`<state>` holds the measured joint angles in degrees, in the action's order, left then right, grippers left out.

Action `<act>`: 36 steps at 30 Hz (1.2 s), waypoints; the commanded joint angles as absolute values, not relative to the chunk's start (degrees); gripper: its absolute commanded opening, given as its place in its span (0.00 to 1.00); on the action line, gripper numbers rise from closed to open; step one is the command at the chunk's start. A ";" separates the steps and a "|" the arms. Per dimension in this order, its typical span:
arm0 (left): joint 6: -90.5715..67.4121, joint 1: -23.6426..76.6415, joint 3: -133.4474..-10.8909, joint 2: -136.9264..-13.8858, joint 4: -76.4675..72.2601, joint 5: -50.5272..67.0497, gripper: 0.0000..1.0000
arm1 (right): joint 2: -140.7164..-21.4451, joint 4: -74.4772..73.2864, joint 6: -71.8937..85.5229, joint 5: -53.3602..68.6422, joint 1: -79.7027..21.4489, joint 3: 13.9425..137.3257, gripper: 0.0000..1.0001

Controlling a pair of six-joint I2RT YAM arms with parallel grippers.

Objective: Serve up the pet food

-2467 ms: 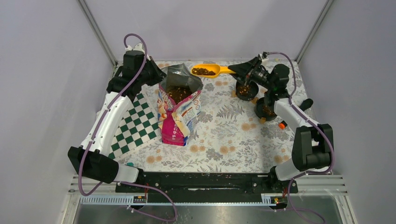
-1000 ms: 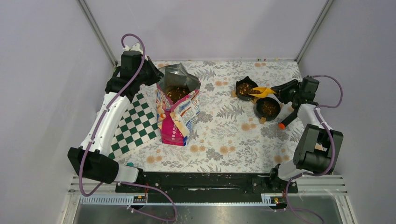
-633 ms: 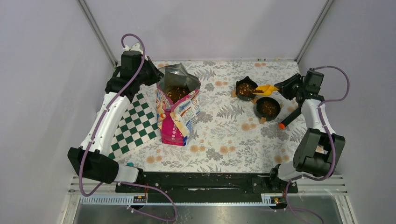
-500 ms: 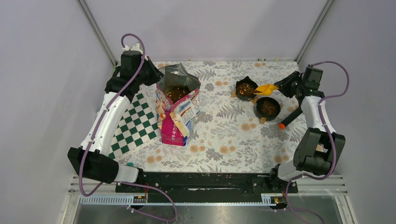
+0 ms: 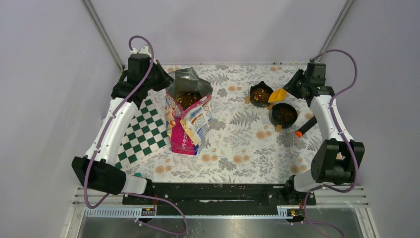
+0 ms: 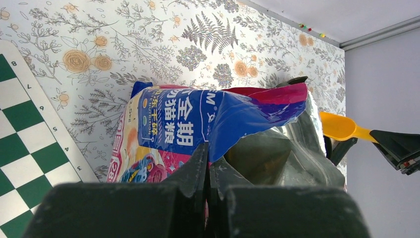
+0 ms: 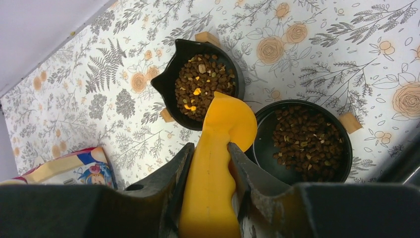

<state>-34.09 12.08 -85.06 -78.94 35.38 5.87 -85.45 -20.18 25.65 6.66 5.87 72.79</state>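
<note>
The pink-blue-white cat food bag (image 5: 189, 115) stands open at the table's middle left, with brown kibble (image 5: 187, 98) inside. My left gripper (image 5: 166, 82) is shut on the bag's rim (image 6: 218, 144) and holds it open. Two black bowls hold kibble: the far one (image 5: 260, 93) (image 7: 204, 84) and the near one (image 5: 284, 114) (image 7: 306, 141). My right gripper (image 5: 292, 88) is shut on the handle of the orange scoop (image 5: 277, 94) (image 7: 218, 158). The scoop is tipped bowl-down between the two bowls and looks empty.
A green and white chessboard (image 5: 143, 133) lies at the left under my left arm. An orange-tipped black marker (image 5: 305, 126) lies right of the near bowl. Small tan blocks (image 7: 206, 37) sit beside the bowls. The back rail and side walls are close to my right arm.
My right gripper carried the loaded scoop from beside the bag to the bowls and tipped it over them. The scoop now shows no kibble. My left arm stayed still.
</note>
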 commanded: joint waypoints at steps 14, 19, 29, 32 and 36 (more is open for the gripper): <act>-34.74 15.03 -89.21 -79.05 30.64 10.20 0.00 | -67.86 8.06 38.92 42.29 -5.25 70.44 0.00; -33.65 19.90 -90.01 -78.78 31.12 0.73 0.00 | -69.01 16.43 44.36 42.49 -12.74 69.84 0.00; -32.69 26.91 -94.44 -82.95 31.95 -6.97 0.00 | -79.77 -12.13 32.32 26.92 -26.23 80.84 0.00; -32.65 28.09 -95.18 -83.93 31.53 -6.46 0.00 | -84.04 -14.35 32.96 23.89 -29.40 82.85 0.00; -34.95 28.30 -94.04 -85.26 28.89 -2.04 0.00 | -90.91 -14.19 36.59 20.83 -32.40 84.35 0.00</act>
<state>-32.75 27.53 -91.72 -84.62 36.91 -6.09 -86.15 -12.56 34.57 25.52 -29.61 81.23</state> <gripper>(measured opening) 0.010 0.349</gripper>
